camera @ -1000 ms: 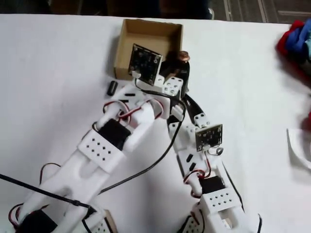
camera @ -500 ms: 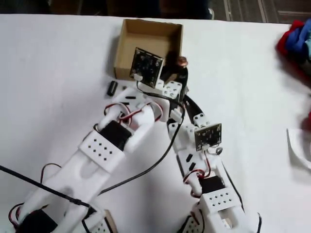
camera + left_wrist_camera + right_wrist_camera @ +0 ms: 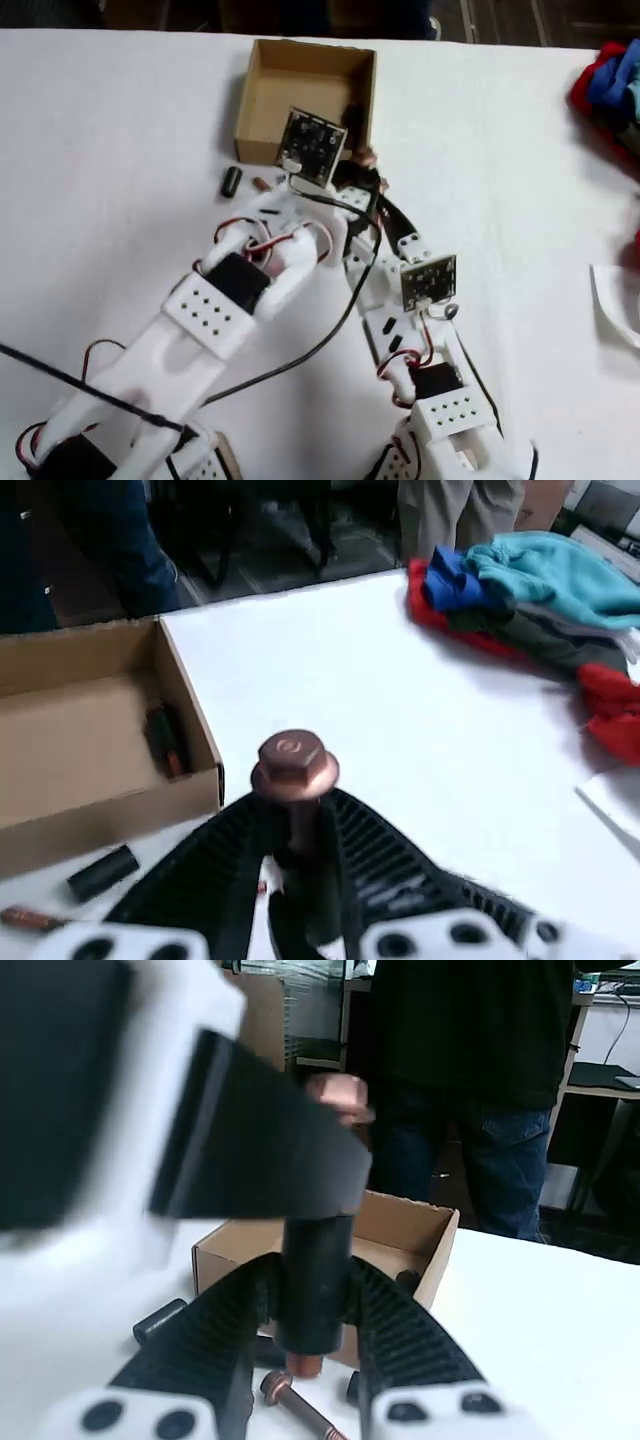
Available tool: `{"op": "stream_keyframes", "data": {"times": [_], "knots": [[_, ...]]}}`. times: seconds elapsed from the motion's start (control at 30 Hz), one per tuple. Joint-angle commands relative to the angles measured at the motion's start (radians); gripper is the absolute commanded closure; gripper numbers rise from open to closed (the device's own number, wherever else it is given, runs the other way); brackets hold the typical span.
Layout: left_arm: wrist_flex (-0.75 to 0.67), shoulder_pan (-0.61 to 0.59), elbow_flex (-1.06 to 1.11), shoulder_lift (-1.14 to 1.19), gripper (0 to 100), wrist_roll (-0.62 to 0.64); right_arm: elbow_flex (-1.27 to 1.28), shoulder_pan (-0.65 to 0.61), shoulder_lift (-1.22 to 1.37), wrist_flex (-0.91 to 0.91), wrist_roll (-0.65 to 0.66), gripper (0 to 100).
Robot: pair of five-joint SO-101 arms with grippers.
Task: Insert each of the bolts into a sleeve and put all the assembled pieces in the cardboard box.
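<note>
Clamping the copper bolt (image 3: 296, 765) just below its hex head, the left hand (image 3: 298, 812) faces the right hand (image 3: 312, 1288), closed around the black sleeve (image 3: 315, 1245) on the bolt's shank, cardboard box (image 3: 190, 730) just beyond both; the rigid, smooth, likely light pieces look best gripped mid-length.

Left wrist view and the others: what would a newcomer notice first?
A copper hex-headed bolt stands upright in the left arm's jaws, beside the brown cardboard box. The right arm's jaws clamp the black cylindrical sleeve below it. A heap of red, blue and teal cloths lies farther right.
</note>
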Motion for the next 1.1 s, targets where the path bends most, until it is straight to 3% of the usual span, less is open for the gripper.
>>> {"op": "stream_keyframes", "data": {"times": [0.0,0.13,0.37,0.57,0.77,0.93,1.07], "knots": [[0.072,-0.011,-0.007,-0.078,97,-0.009,0.006,0.013,-0.002,-0.004,0.005,97.8],[0.1,-0.017,-0.007,-0.11,96,-0.011,0.006,0.013,-0.002,-0.004,0.005,97.8],[0.186,-0.02,-0.008,-0.158,75,-0.006,0.006,0.013,-0.001,-0.004,0.005,97.8],[0.236,-0.028,-0.007,-0.187,78,-0.009,0.006,0.013,-0.002,-0.004,0.005,97.8],[0.252,-0.21,-0.005,-0.304,79,-0.011,0.003,0.047,0.007,0.022,-0.032,97.8],[0.364,-0.411,0.139,-0.411,79,-0.017,-0.104,0.134,0.012,0.194,-0.301,97.8],[0.273,-0.486,0.323,-0.471,79,-0.187,-0.413,0.162,0.145,0.357,-0.304,97.8]]}}
